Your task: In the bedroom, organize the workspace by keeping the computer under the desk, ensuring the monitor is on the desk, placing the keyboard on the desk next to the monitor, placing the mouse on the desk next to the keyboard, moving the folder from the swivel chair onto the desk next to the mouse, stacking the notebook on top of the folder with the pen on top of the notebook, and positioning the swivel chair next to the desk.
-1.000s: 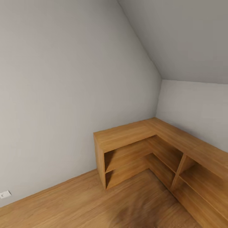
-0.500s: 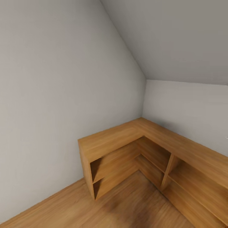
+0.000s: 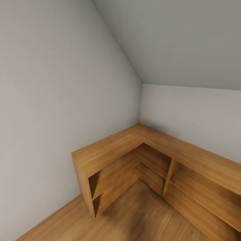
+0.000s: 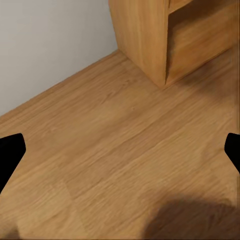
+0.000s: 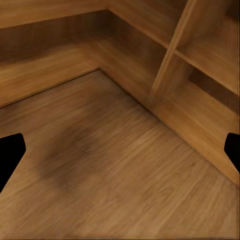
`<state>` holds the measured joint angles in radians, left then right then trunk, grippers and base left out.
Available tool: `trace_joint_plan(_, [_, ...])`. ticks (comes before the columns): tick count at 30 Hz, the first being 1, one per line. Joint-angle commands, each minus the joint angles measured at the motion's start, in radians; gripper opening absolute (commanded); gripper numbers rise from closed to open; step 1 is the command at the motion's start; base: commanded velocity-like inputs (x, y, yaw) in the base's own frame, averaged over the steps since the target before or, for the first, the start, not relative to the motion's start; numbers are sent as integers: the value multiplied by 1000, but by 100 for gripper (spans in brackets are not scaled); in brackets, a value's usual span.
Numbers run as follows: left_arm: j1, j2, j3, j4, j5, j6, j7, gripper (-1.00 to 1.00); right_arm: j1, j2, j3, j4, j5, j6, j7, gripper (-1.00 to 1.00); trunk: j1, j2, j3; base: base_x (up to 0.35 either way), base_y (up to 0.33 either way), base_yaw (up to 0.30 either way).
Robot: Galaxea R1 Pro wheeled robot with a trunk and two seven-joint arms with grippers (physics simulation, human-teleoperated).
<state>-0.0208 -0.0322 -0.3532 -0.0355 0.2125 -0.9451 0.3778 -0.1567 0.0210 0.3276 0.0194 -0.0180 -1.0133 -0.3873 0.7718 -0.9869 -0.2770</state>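
The view had swung rightward across the corner cabinet (image 3: pixel 110 157); both pincers (image 4: pixel 120 150) (image 5: pixel 120 150) gaped empty, still searching.

Left gripper (image 4: pixel 120 150): black fingertips (image 4: pixel 10 152) at both frame edges, jaws spread wide. Right gripper (image 5: pixel 120 150): fingertips (image 5: pixel 10 152) likewise at both edges, jaws parted, nothing between

Shelf unit (image 3: pixel 140 157) — right end cropped
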Motion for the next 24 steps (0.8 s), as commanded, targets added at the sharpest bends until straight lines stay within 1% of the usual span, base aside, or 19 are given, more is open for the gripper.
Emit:
trace_joint_plan(1, [0,0,-9,0,8,-3,3,100,-1,0,8,2,-2,-2,-7,100,0,-1,-1,1,16,-271])
trace_joint_plan(4, [0,0,-8,0,8,-3,2,100,-1,0,9,2,-1,-1,-6,100,0,-1,-1,1,7,-271])
trace_joint_plan(8, [0,0,-7,0,8,-3,1,100,-1,0,9,1,-2,26,-6,100,0,-1,-1,0,1,-271])
trace_joint_plan(16, [0,0,-8,0,8,-3,1,100,-1,2,7,0,-3,43,-9,100,0,-1,-2,0,0,-267])
trace_joint_plan(24, [0,0,-9,0,8,-3,3,100,-1,3,7,-2,-5,58,-10,100,0,-1,-10,17,4,-188])
